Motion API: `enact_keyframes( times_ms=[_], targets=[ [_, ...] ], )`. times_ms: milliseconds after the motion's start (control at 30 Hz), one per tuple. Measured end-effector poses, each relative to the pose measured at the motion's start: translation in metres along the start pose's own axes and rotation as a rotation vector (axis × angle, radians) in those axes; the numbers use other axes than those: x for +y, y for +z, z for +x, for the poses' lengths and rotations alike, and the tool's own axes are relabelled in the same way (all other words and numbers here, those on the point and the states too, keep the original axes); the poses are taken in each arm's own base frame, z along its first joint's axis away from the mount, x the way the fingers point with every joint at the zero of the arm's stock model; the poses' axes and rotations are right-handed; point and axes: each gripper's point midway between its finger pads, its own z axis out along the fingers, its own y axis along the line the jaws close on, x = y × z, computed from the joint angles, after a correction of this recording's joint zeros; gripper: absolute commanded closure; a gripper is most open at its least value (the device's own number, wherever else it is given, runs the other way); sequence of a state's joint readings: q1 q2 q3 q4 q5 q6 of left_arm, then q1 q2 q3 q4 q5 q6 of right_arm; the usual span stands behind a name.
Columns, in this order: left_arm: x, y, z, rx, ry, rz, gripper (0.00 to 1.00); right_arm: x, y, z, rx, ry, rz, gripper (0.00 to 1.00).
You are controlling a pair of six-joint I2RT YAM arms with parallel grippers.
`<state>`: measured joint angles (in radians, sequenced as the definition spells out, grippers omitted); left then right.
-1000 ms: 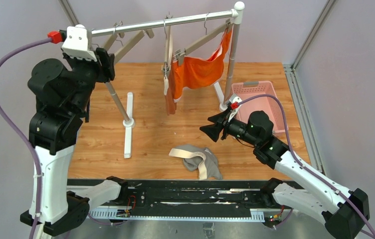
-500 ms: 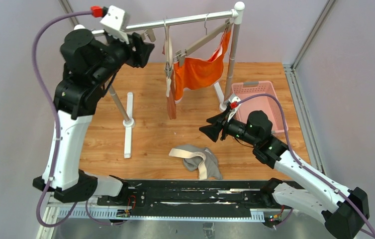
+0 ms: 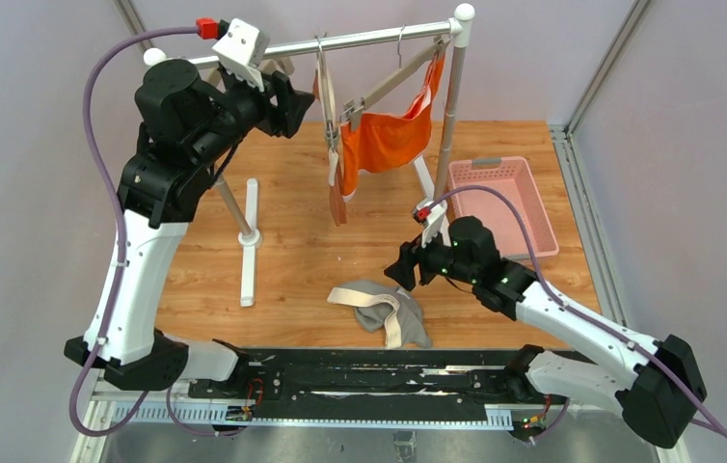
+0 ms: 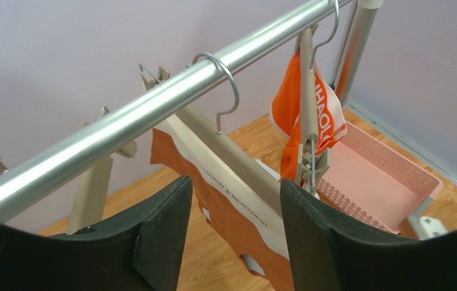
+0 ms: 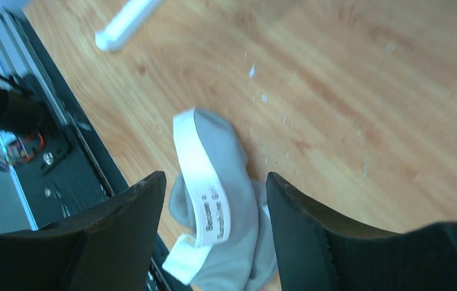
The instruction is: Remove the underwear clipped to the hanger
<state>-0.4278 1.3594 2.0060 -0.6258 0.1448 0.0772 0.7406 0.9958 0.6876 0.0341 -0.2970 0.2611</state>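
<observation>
The rust-brown briefs (image 3: pixel 336 183) with a cream waistband hang clipped to a beige hanger (image 4: pixel 232 154) on the metal rail (image 3: pixel 340 42); they also show in the left wrist view (image 4: pixel 226 212). The bright orange briefs (image 3: pixel 389 135) hang clipped to a second hanger to the right and show in the left wrist view (image 4: pixel 293 112). The grey briefs (image 3: pixel 386 309) lie on the table and show in the right wrist view (image 5: pixel 226 200). My left gripper (image 3: pixel 294 99) is open, up by the rail left of the brown briefs. My right gripper (image 3: pixel 400 270) is open, above the grey briefs.
A pink basket (image 3: pixel 506 198) stands at the right of the table and shows in the left wrist view (image 4: pixel 377 176). The white rack has a right post (image 3: pixel 448 116), a slanted left post (image 3: pixel 229 198) and a floor foot (image 3: pixel 250 241). Empty hangers hang at the rail's left.
My left arm swung from the far left up and right to the rail beside the brown briefs. My right gripper moved down toward the grey briefs.
</observation>
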Motion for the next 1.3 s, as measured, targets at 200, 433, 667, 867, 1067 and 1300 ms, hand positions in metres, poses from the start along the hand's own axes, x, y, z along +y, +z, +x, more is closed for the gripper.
enact_keyframes(
  times_ms=[200, 433, 667, 867, 1067, 1300],
  targets=[
    [-0.003, -0.007, 0.002, -0.008, -0.009, 0.01, 0.36, -0.002, 0.013, 0.073, 0.23, 0.031, 0.016, 0.34],
    [-0.005, 0.004, 0.007, 0.001, -0.025, 0.023, 0.36, 0.006, 0.023, 0.135, 0.445, 0.042, -0.009, 0.33],
    [-0.006, 0.012, 0.011, 0.006, -0.043, 0.031, 0.36, 0.001, 0.028, 0.179, 0.662, 0.04, 0.041, 0.78],
    [-0.01, 0.019, 0.008, -0.016, -0.073, 0.051, 0.36, -0.006, 0.033, 0.181, 0.707, 0.042, 0.098, 0.99],
    [-0.02, 0.034, 0.021, 0.017, -0.086, 0.079, 0.36, -0.015, 0.009, 0.161, 0.673, -0.007, 0.202, 0.99],
    [-0.017, 0.044, 0.044, 0.069, -0.092, 0.055, 0.35, -0.032, -0.044, 0.044, 0.324, -0.099, 0.414, 0.99]
  ],
)
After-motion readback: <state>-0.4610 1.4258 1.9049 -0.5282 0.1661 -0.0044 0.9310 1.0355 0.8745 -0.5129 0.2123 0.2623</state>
